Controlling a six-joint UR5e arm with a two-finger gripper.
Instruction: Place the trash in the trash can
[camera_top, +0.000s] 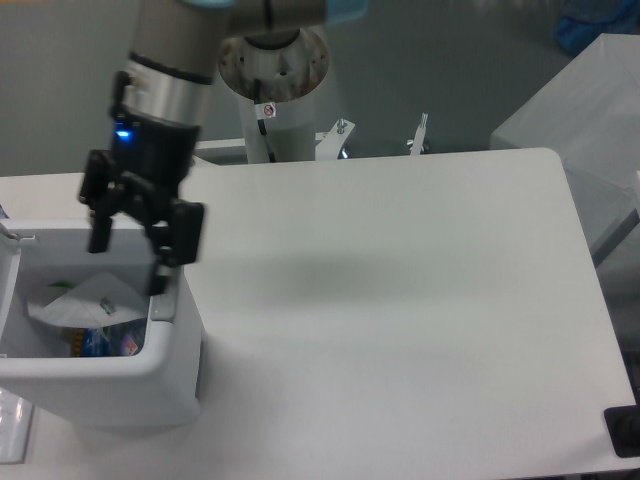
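The white trash can (110, 392) stands at the table's front left corner. The crumpled white wrapper with small green marks (85, 300) lies inside it. Under the wrapper a blue and coloured bit (102, 343) shows at the bin's bottom. I cannot make out the clear bottle; it is hidden or out of view. My gripper (130, 262) hangs over the bin's open top near its right rim. Its black fingers (160, 280) are spread apart and hold nothing.
The arm's white base column (270, 100) stands behind the table's back edge, with two metal clamps (340, 130) beside it. A large pale box (590, 120) stands off the table at the right. A black block (625, 432) sits at the front right corner.
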